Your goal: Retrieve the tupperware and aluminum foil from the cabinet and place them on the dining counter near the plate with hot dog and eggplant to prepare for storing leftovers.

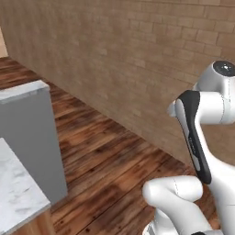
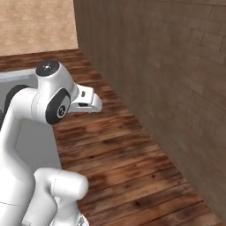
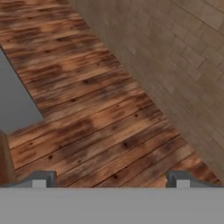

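Observation:
In the hand view my gripper (image 3: 111,180) is open, its two dark fingertips (image 3: 43,179) far apart with nothing between them. It points down at bare wooden floor (image 3: 100,113) beside a brick wall (image 3: 183,65). A corner of the white-grey marble dining counter (image 1: 16,188) on its wooden base shows at the lower left of the left base view, well left of my arm (image 1: 202,137). The tupperware, the aluminum foil, the cabinet and the plate are out of view.
A tall grey block (image 1: 27,133) with a pale top stands just behind the marble corner and also shows as grey block (image 3: 13,100) in the hand view. The brick wall (image 2: 167,79) runs along the right. Plank floor (image 2: 128,163) lies between wall and block.

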Robot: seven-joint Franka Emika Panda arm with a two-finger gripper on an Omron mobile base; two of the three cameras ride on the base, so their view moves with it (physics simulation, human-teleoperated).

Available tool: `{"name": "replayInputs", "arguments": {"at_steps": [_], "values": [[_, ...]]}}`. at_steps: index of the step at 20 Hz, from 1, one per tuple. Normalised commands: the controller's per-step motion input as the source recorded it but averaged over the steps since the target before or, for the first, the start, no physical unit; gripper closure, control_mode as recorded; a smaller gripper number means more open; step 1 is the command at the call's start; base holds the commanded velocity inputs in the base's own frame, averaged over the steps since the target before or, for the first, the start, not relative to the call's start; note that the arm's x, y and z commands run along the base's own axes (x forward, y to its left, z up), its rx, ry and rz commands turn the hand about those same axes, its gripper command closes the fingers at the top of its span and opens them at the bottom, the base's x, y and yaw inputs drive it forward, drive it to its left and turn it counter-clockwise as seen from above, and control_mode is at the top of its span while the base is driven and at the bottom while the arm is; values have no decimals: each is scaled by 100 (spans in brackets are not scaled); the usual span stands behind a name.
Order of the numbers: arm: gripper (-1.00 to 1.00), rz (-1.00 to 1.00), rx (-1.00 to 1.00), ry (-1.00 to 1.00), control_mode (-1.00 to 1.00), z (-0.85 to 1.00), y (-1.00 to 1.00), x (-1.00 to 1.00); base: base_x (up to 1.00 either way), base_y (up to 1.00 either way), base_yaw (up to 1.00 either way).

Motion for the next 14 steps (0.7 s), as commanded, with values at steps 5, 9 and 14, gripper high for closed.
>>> {"name": "replayInputs", "arguments": {"at_steps": [5,9,14], "values": [[-100,0,0,0,100,0,0,0,100,-49,13],[-100,0,0,0,100,0,0,0,100,-33,9],[-100,0,0,0,100,0,0,0,100,-12,13]]}}
